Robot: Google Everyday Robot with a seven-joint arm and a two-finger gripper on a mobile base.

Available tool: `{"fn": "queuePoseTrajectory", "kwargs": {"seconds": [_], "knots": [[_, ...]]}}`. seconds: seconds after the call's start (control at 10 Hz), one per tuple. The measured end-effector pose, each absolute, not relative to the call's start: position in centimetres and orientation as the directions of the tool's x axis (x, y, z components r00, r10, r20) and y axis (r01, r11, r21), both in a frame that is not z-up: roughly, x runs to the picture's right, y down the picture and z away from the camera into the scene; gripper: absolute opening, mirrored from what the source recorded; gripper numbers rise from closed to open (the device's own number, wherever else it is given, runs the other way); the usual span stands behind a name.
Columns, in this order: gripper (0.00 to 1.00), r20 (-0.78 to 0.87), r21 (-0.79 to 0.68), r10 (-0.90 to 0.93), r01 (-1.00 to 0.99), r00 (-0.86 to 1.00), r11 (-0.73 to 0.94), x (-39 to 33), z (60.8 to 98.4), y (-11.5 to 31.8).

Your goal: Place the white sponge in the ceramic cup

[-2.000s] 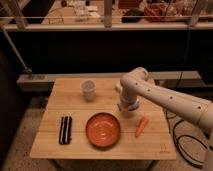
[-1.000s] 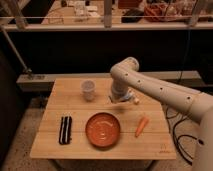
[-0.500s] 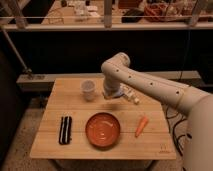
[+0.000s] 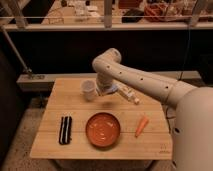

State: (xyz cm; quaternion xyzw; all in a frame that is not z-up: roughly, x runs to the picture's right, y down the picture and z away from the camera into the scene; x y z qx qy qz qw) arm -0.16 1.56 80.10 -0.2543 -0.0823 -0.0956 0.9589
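The ceramic cup (image 4: pixel 88 89) stands upright at the back left of the wooden table (image 4: pixel 55 107), small, pale and without a handle. My gripper (image 4: pixel 105 91) hangs just right of the cup, at about the height of its rim. It is shut on the white sponge (image 4: pixel 113 89), a small whitish block with a bluish tint that shows at the gripper's right side. The sponge is held above the table, beside the cup and not inside it. The arm reaches in from the right.
An orange plate (image 4: pixel 103 129) sits front centre. A black striped object (image 4: pixel 65 130) lies front left. A small carrot (image 4: pixel 141 126) lies front right. A long thin white stick (image 4: pixel 130 95) lies right of the gripper. A dark railing runs behind the table.
My gripper has moved left and slightly back across the table, from above the plate's right side to right beside the cup, carrying the sponge.
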Motion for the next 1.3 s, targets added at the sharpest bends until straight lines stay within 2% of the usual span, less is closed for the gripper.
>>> {"fn": "queuePoseTrajectory", "kwargs": {"seconds": [1.3], "knots": [[0.06,0.266,-0.402,-0.240,0.333,0.934,0.853,-5.2,81.0,-0.5]]}}
